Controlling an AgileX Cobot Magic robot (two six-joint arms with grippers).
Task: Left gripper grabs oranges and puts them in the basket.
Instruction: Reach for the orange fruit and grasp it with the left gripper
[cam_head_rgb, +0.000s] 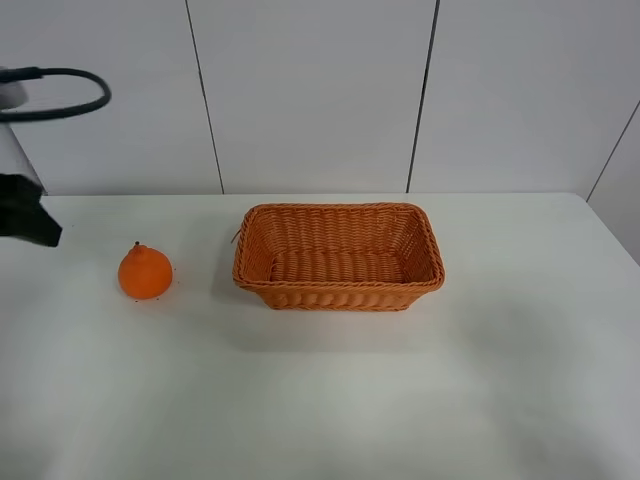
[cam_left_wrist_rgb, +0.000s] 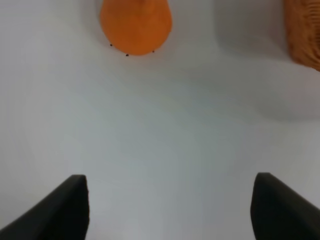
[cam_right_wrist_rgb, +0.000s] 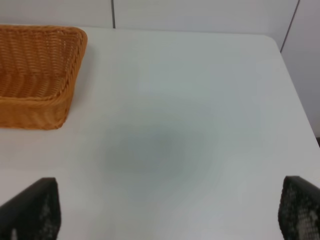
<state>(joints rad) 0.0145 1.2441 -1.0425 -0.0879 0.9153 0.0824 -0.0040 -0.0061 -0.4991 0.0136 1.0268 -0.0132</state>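
Observation:
The orange (cam_head_rgb: 145, 272) sits on the white table, left of the wicker basket (cam_head_rgb: 338, 257), which is empty. The left arm shows only as a dark part at the far left edge of the exterior view (cam_head_rgb: 25, 215), left of the orange and apart from it. In the left wrist view the left gripper (cam_left_wrist_rgb: 170, 207) is open, its two dark fingertips (cam_left_wrist_rgb: 60, 210) wide apart above bare table, with the orange (cam_left_wrist_rgb: 136, 25) ahead of it and the basket's corner (cam_left_wrist_rgb: 302, 30) to one side. The right gripper (cam_right_wrist_rgb: 165, 215) is open and empty over bare table, beside the basket (cam_right_wrist_rgb: 35, 75).
The white table (cam_head_rgb: 400, 380) ends at a white panelled wall (cam_head_rgb: 320, 90) behind. Its right edge (cam_head_rgb: 620, 240) shows at the far right. A black cable loop (cam_head_rgb: 70, 100) hangs at the upper left.

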